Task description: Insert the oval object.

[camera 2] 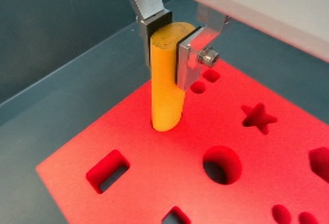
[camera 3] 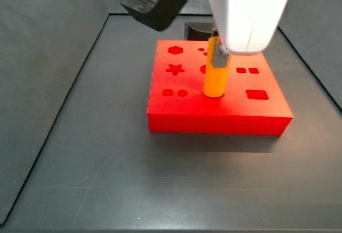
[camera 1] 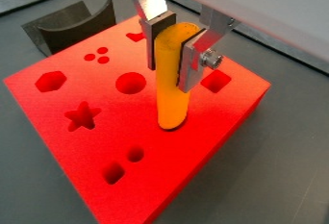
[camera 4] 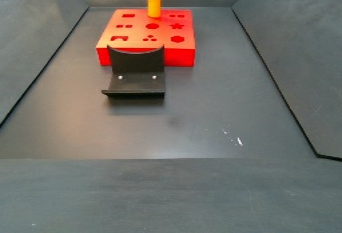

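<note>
Held upright between the silver fingers (camera 1: 156, 24) of the gripper (camera 1: 178, 47), the oval object (camera 1: 176, 79) is seen closest in both wrist views. It is an orange-yellow peg (camera 2: 166, 79), clamped near its upper end. Its lower end is just above or touching the top of the red block (camera 1: 167, 165); which one cannot be told. Shaped holes are cut in the block, among them a star hole (camera 1: 83, 115) and a round hole (camera 1: 130, 82). A dark fixture (camera 4: 134, 75) is placed on the table (camera 4: 201, 127), touching the block.
</note>
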Controlling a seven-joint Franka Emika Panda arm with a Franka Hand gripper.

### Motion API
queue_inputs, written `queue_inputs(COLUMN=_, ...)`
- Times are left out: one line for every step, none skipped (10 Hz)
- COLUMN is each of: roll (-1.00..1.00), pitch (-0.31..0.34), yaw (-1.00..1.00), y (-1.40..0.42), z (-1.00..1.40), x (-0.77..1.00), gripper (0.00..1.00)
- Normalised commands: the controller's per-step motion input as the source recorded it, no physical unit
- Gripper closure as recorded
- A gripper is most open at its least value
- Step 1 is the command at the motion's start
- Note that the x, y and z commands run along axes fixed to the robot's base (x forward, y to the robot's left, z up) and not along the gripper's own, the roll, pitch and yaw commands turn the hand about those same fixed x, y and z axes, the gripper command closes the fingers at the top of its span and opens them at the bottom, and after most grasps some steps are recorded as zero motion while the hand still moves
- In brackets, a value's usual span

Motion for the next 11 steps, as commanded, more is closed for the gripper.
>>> queue_inputs(roll=0.00, pitch=-0.003, yaw=-0.07, y=-0.01, z=-0.20, x=0.00, gripper=1.00)
queue_inputs(roll=0.04, pitch=-0.001, yaw=-0.05, y=0.00, z=-0.21, x=0.00, gripper=1.00)
queue_inputs(roll=0.09, pitch=-0.014, yaw=-0.06, y=0.00, z=-0.34, x=-0.11, gripper=1.00)
queue_inputs(roll=0.09, pitch=-0.041, yaw=-0.15, y=-0.03, z=-0.61, x=-0.14, gripper=1.00)
queue_inputs(roll=0.09, pitch=-0.047, yaw=-0.16, y=-0.05, z=-0.76, x=-0.02, gripper=1.00)
queue_inputs(roll=0.06, pitch=-0.091, yaw=-0.25, y=-0.08, z=-0.93, x=0.00, gripper=1.00)
queue_inputs(roll=0.01, pitch=-0.134, yaw=-0.26, y=-0.08, z=-0.98, x=0.05, gripper=1.00)
queue_inputs(roll=0.00, pitch=-0.133, yaw=-0.27, y=-0.10, z=-1.00, x=0.03, gripper=1.00)
queue_inputs(roll=0.00, pitch=-0.173, yaw=-0.25, y=-0.14, z=-0.95, x=0.07, gripper=1.00)
queue_inputs(roll=0.00, pitch=-0.143, yaw=-0.22, y=-0.04, z=-0.98, x=0.05, gripper=1.00)
queue_inputs(roll=0.00, pitch=0.000, yaw=0.00, y=0.00, z=0.00, x=0.00, gripper=1.00)
